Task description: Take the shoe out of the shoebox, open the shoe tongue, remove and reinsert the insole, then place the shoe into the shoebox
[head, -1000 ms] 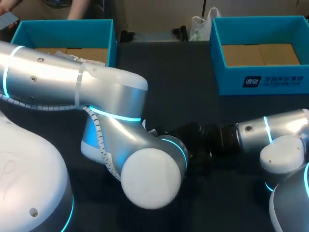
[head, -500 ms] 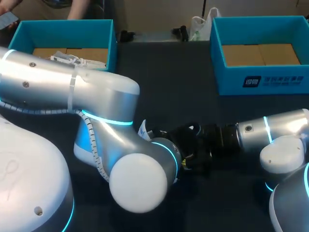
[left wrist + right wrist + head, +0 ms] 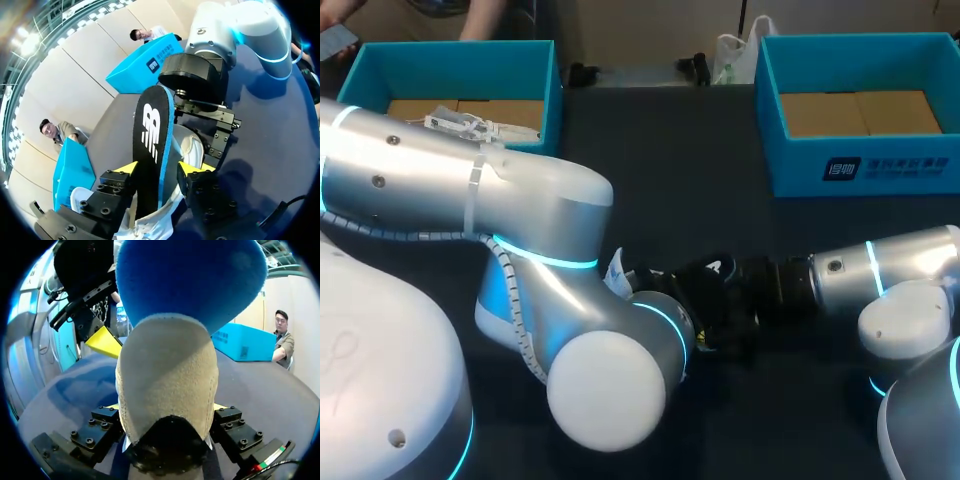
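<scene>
Surface: one dark surface [image 3: 670, 180] carries all the things.
Shoeboxes: two open blue cardboard shoeboxes with brown floors stand at the far side, well apart. The left shoebox [image 3: 450, 62] holds a shoe; the right shoebox [image 3: 860, 165] shows only its floor.
Shoes: two. One white laced shoe [image 3: 470, 125] lies inside the left shoebox. One cream suede shoe with a black heel tab [image 3: 167, 375] is out of both shoeboxes, near the middle of the surface towards the near edge, where the two arms meet.
Insole: one black insole with a blue underside and a white logo [image 3: 152, 145]. It stands upright, its lower end down in the cream suede shoe and most of its length sticking out above the opening. In the right wrist view its blue underside rises just over the heel.
Arms: two silver arms. The left arm [image 3: 470, 190] comes in from the left with its elbow bent low over the near side. The right arm [image 3: 880, 270] reaches in level from the right.
Left claw [image 3: 160, 167]: one yellow fingertip [image 3: 127, 167] on each side of the insole, part open around it just above the shoe's opening, not gripping it.
Right claw [image 3: 167, 406]: closed around the heel of the cream suede shoe, a finger on each side, facing the left claw.
</scene>
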{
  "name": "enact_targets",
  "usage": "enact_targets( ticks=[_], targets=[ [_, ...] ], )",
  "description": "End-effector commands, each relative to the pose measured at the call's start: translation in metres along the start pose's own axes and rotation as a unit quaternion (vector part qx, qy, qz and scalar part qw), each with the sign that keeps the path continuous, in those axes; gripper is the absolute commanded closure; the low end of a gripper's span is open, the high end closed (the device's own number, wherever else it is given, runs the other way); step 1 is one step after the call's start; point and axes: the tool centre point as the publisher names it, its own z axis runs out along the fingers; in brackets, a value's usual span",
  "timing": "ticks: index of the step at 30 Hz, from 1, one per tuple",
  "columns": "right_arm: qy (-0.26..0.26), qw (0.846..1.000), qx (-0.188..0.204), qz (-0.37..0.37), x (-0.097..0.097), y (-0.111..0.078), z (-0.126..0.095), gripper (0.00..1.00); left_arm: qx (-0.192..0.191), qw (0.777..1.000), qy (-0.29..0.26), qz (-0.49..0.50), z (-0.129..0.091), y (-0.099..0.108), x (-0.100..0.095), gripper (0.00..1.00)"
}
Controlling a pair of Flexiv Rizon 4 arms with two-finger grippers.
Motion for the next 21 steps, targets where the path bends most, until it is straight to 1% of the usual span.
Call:
enact_targets(
  ticks=[1, 7, 15, 21],
  targets=[
    [-0.001, 1.000, 0.002, 0.000, 0.001, 0.002, 0.001, 1.00, 0.001, 1.000, -0.005, 0.003, 0.005, 0.001, 0.005, 0.50],
    [-0.001, 1.000, 0.002, 0.000, 0.001, 0.002, 0.001, 1.00, 0.002, 1.000, -0.014, 0.005, 0.008, 0.001, 0.004, 0.47],
    [-0.001, 1.000, 0.002, 0.000, 0.001, 0.002, 0.001, 1.00, 0.010, 1.000, -0.017, 0.003, 0.010, 0.002, -0.002, 0.47],
    [-0.001, 1.000, 0.002, 0.000, 0.001, 0.002, 0.001, 1.00, 0.015, 1.000, -0.018, 0.007, 0.009, 0.002, -0.006, 0.49]
  ],
)
